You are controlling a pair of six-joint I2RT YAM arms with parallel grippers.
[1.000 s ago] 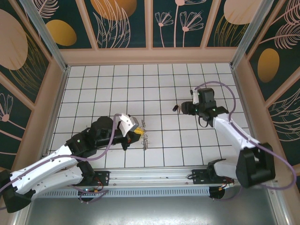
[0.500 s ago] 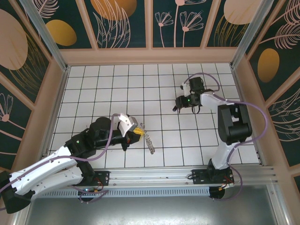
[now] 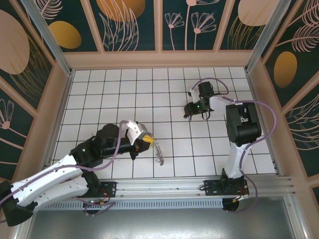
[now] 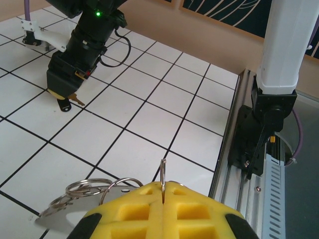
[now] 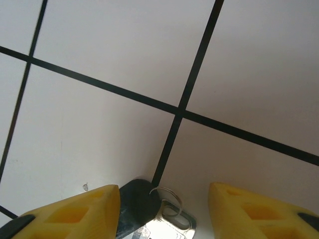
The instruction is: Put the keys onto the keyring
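My left gripper [image 3: 147,141] is shut on the keyring [image 3: 158,152], whose silvery links hang clear of the tiled floor right of the fingers. In the left wrist view a thin ring of the keyring [image 4: 163,172] stands pinched between the yellow fingertips [image 4: 144,199], and more rings [image 4: 87,188] lie to the left. The keys [image 3: 186,115] lie on the floor at centre right. My right gripper [image 3: 190,110] stands over them. In the right wrist view it [image 5: 163,193] is open, with the keys [image 5: 137,204], a black head and a small ring, between its fingers, close to the left one.
The white tiled floor [image 3: 124,94] is walled by wooden panels on three sides. An aluminium rail [image 3: 164,189] with both arm bases runs along the near edge. In the left wrist view the right arm's post [image 4: 284,55] rises at the right.
The right arm has folded up and its gripper has shifted a little left and back, settling over the keys with narrower jaws. The hanging keyring links have swung slightly; the left gripper stays put.
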